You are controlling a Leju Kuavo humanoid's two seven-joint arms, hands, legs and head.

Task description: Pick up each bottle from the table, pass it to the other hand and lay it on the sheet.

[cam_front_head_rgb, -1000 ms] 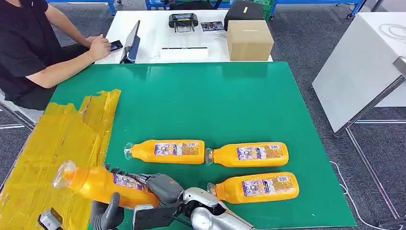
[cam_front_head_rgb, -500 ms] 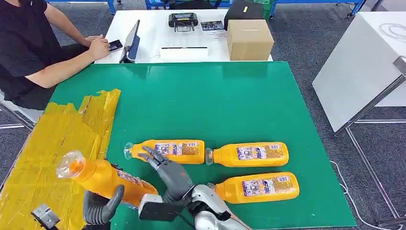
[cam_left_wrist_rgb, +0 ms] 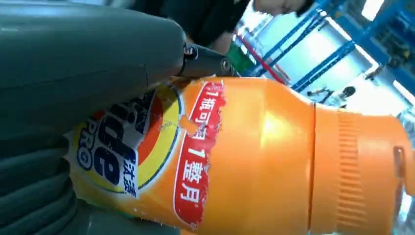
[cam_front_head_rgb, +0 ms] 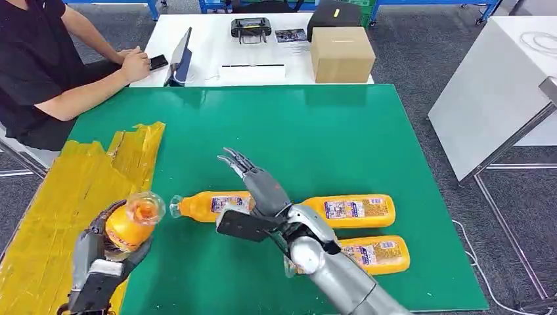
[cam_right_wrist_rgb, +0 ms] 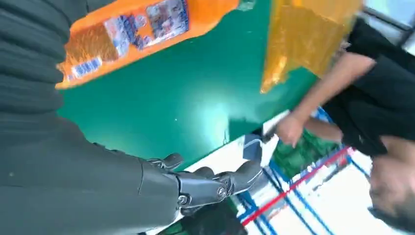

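— So, from the head view, who has the bottle?
— The left hand (cam_front_head_rgb: 98,252) grips an orange bottle (cam_front_head_rgb: 131,223) at the lower left, its clear cap end pointing up toward the camera, above the edge of the yellow sheet (cam_front_head_rgb: 72,197). The right hand (cam_front_head_rgb: 253,180) hovers over the green table (cam_front_head_rgb: 315,138) with fingers spread, holding nothing. Three more bottles lie on their sides: one (cam_front_head_rgb: 210,205) just under that hand, another (cam_front_head_rgb: 358,210) to its right, a third (cam_front_head_rgb: 381,254) nearest the robot, partly behind the right arm.
— And the left wrist view?
— Close up, grey fingers (cam_left_wrist_rgb: 78,58) wrap the labelled body of the bottle (cam_left_wrist_rgb: 274,156).
— The right wrist?
— Its fingers (cam_right_wrist_rgb: 215,183) are extended, apart and empty; beyond them lie a bottle (cam_right_wrist_rgb: 142,24), the sheet (cam_right_wrist_rgb: 303,34), and a seated person (cam_right_wrist_rgb: 372,98).
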